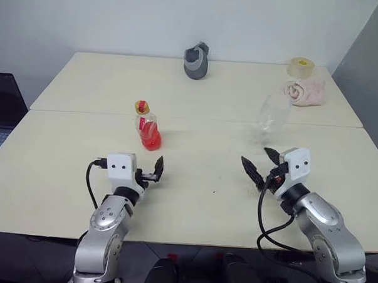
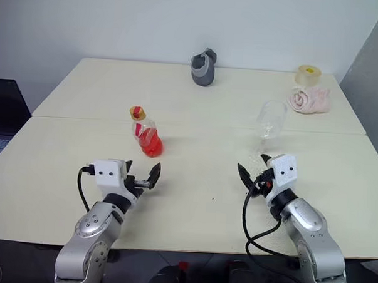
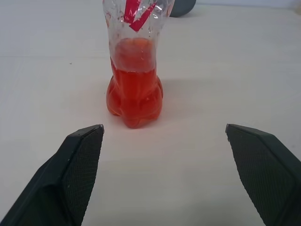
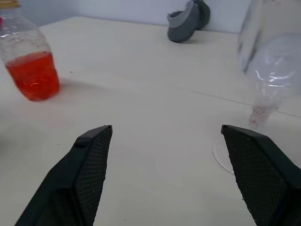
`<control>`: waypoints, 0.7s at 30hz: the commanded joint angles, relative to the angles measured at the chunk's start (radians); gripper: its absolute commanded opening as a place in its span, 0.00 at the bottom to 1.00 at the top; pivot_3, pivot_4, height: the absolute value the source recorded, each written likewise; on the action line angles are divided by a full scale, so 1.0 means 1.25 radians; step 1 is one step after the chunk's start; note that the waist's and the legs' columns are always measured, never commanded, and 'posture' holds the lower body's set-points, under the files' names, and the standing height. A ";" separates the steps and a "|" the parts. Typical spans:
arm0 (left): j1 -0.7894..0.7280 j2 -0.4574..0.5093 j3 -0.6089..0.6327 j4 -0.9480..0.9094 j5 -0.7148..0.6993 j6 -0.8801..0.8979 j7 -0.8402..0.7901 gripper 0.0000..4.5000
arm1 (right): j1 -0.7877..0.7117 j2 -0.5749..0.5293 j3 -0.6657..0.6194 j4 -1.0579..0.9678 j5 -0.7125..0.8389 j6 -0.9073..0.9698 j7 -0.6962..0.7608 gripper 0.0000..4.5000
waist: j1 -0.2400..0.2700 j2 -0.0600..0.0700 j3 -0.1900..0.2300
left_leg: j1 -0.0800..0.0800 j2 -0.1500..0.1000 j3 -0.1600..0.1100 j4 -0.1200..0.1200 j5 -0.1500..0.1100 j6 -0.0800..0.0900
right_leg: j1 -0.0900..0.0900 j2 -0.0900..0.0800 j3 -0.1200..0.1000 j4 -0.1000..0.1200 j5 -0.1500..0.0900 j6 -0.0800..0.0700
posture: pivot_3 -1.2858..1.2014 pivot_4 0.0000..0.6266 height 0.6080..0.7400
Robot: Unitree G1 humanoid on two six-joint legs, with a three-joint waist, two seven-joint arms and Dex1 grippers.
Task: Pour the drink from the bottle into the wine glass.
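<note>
The small clear bottle point(image 1: 147, 128) stands upright on the table, yellow-and-red cap on, with the red drink point(image 3: 135, 96) filling its lower part. My left gripper point(image 1: 151, 172) is open a short way in front of the bottle, nothing between its fingers. The empty wine glass point(image 1: 273, 114) stands upright to the right, its bowl point(image 4: 275, 70) and foot seen in the right wrist view. My right gripper point(image 1: 261, 165) is open just before the glass, pointing between glass and bottle, holding nothing.
A grey curved object point(image 1: 197, 61) sits at the far middle of the table. At the far right lie a pink cloth point(image 1: 304, 92) and a roll of tape point(image 1: 301, 66). A seam point(image 1: 196, 118) joins two tabletops. A dark laptop point(image 1: 3, 105) is at the left edge.
</note>
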 commanded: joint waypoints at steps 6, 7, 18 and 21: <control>-0.088 0.047 0.028 0.071 0.022 -0.061 -0.022 0.99 | -0.028 -0.091 0.020 0.021 0.133 -0.033 0.233 0.89 | 0.000 0.000 0.000 | 0.000 -0.001 0.000 0.000 0.000 0.000 | 0.000 0.000 0.000 0.000 0.000 0.000 | 0.52 0.24 1.00; -0.096 0.051 0.033 0.082 0.023 -0.067 -0.024 0.99 | -0.037 -0.090 0.023 0.031 0.131 -0.035 0.234 0.89 | -0.001 0.000 0.000 | 0.000 -0.001 0.000 0.000 0.000 0.000 | 0.000 0.000 0.000 0.000 0.000 0.000 | 0.52 0.24 1.00; -0.137 0.059 0.035 0.150 0.030 -0.111 -0.031 0.99 | -0.056 -0.078 0.025 0.040 0.138 -0.032 0.221 0.89 | 0.001 0.000 0.000 | 0.000 0.000 0.000 0.000 0.000 0.000 | 0.000 -0.001 0.000 0.000 0.000 0.000 | 0.52 0.24 1.00; -0.162 0.067 0.043 0.186 0.032 -0.127 -0.041 0.99 | -0.052 -0.080 0.025 0.034 0.139 -0.031 0.219 0.89 | 0.001 0.000 0.000 | 0.000 0.000 -0.001 0.000 0.000 0.000 | 0.000 0.000 -0.001 0.001 0.000 0.000 | 0.52 0.24 1.00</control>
